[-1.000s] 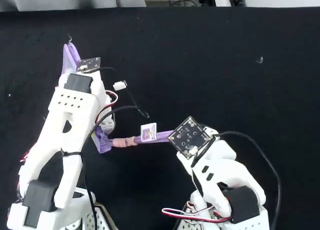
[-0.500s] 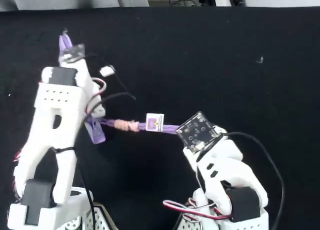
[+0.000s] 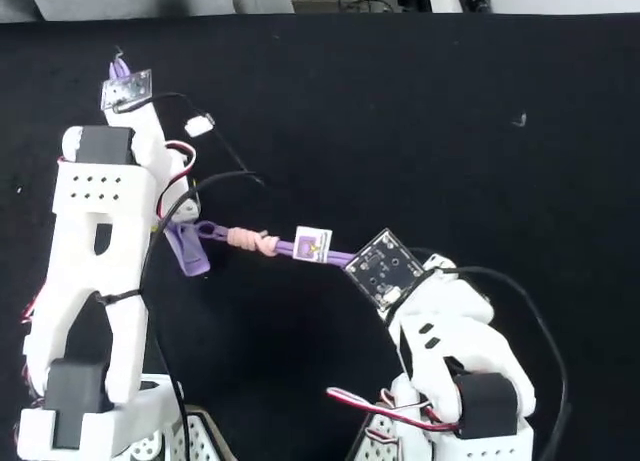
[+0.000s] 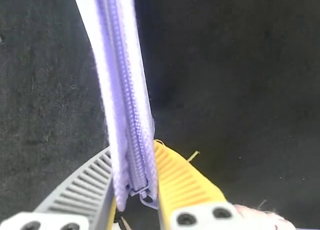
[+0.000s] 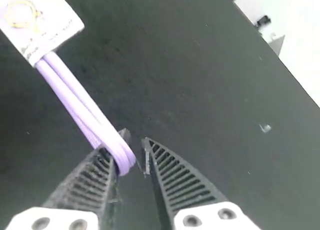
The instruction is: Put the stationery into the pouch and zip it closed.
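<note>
My left gripper (image 4: 132, 190) is shut on the purple pouch (image 4: 120, 90), its grey and yellow fingers clamped on the fabric beside the zipper. In the high view part of the pouch (image 3: 190, 256) shows beside the left arm at the table's left. A purple cord (image 3: 285, 247) with a pink knot and a white tag (image 3: 313, 244) runs taut from the pouch to my right gripper (image 3: 352, 261). In the right wrist view the cord's loop (image 5: 80, 105) sits between the black fingers of that gripper (image 5: 134, 145), pressed against one finger, below the tag (image 5: 40, 15).
The table (image 3: 430, 131) is covered in black cloth, bare across the middle and right. A small pale mark (image 3: 518, 120) lies at the far right. Loose wires (image 3: 225, 156) hang off the left arm. The table's far edge runs along the back.
The left arm has drawn back toward the far left with the pouch. The cord has stretched out longer and tauter, and the tag has shifted right. The right gripper stayed on the cord.
</note>
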Controlling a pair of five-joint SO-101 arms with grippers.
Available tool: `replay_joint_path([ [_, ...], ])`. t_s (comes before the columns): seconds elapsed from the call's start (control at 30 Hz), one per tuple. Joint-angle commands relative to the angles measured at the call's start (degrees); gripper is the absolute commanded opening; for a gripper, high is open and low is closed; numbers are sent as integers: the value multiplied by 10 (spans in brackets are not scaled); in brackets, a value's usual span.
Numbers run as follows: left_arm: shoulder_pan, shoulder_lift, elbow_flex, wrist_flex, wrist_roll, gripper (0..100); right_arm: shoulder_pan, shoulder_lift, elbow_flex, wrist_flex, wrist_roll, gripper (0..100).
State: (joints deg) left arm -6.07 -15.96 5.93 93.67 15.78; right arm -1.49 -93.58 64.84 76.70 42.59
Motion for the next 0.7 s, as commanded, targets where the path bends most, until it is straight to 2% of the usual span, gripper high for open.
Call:
replay_joint_path([
  [0.0, -64, -10, -87, -15, -4, 28, 80, 0, 1, 24, 40, 11],
  [0.27, -93, -9, -171, -16, 61, 28, 104, 0, 0, 29, 57, 11],
  [0.67, -148, -4, -225, -16, 65, 28, 144, 0, -5, 26, 54, 11],
])
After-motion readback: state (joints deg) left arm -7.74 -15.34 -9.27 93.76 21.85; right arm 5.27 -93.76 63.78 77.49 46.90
